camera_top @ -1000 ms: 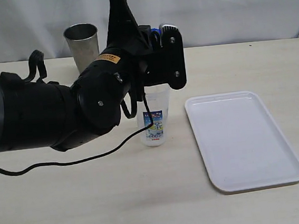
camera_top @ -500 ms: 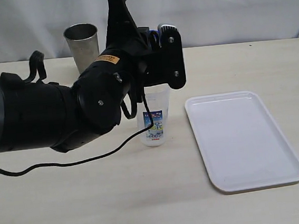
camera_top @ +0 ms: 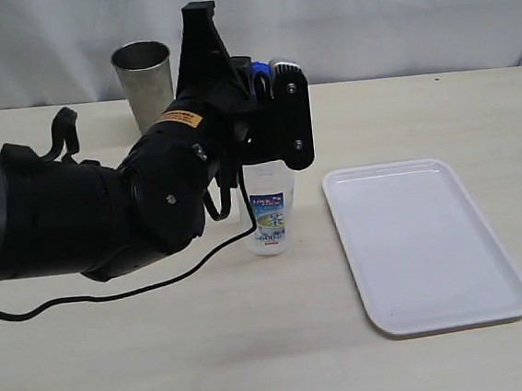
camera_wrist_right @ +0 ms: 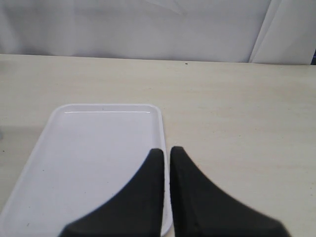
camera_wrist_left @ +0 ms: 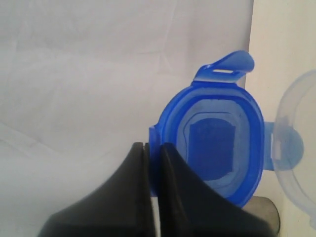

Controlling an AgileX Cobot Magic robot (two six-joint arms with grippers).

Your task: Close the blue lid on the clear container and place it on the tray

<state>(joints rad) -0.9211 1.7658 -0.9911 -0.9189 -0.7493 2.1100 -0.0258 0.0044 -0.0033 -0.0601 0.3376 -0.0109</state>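
Clear container (camera_top: 269, 209) label (camera_top: 268, 215): blue-and-white print, only "600" legible. The yellow sticker (camera_top: 180, 120) on the left arm (camera_top: 78, 213) is too small to read. Versus a second ago, the arm is slightly further left and more of the container shows; the container hasn't moved. Left end effector (camera_wrist_left: 152, 150) is clenched on the edge of the blue lid (camera_wrist_left: 212, 143), holding it up above the container, not seated. Right end effector (camera_wrist_right: 165, 160) is clenched, empty, held up short of the tray (camera_wrist_right: 98, 148). The tray sits on the bench (camera_top: 257, 344), right of the container.
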